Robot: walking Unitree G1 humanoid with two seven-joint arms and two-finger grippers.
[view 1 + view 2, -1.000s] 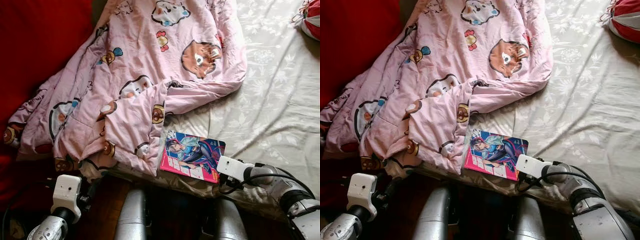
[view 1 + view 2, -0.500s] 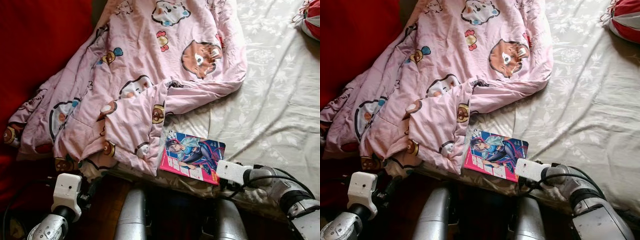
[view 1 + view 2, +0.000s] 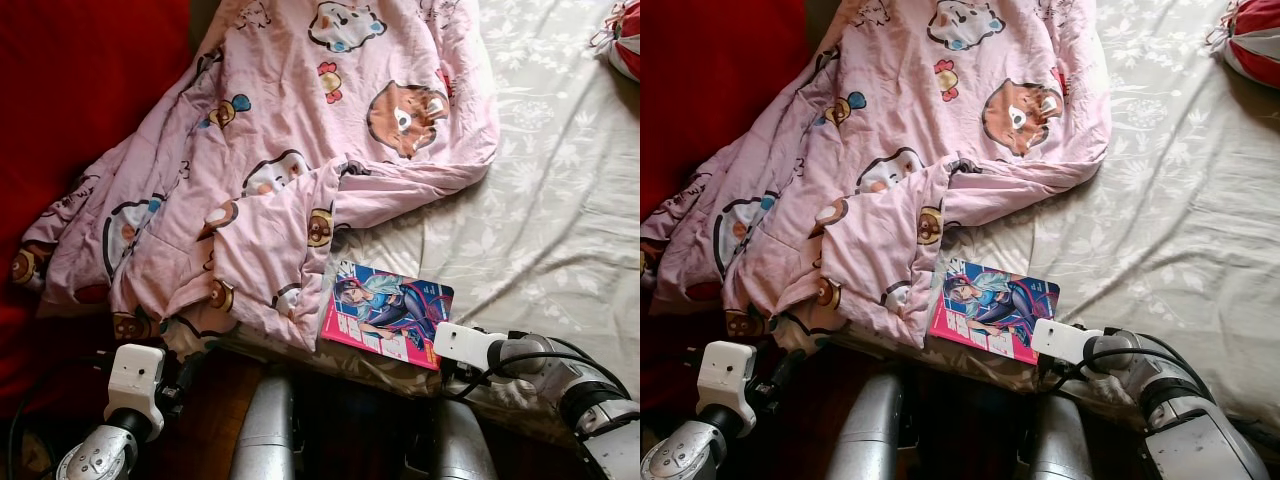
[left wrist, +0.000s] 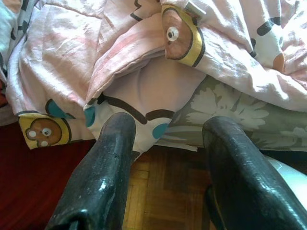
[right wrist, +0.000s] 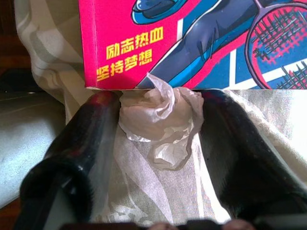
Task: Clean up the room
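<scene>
Down at the lower right of the head views, the right end effector (image 5: 158, 120) sits at the bed's near edge with its fingers spread wide on either side of a crumpled tissue (image 5: 160, 112), which lies on the pale floral sheet (image 3: 540, 200) touching the bottom edge of the comic book (image 3: 387, 313). That straddling stance suggests the tissue is the piece of litter about to be pinched. The left end effector (image 4: 168, 158), also open and empty, hangs low at the lower left beside the draping hem of the pink cartoon blanket (image 3: 270, 150), above the wooden floor (image 4: 158, 191), probably parked clear.
</scene>
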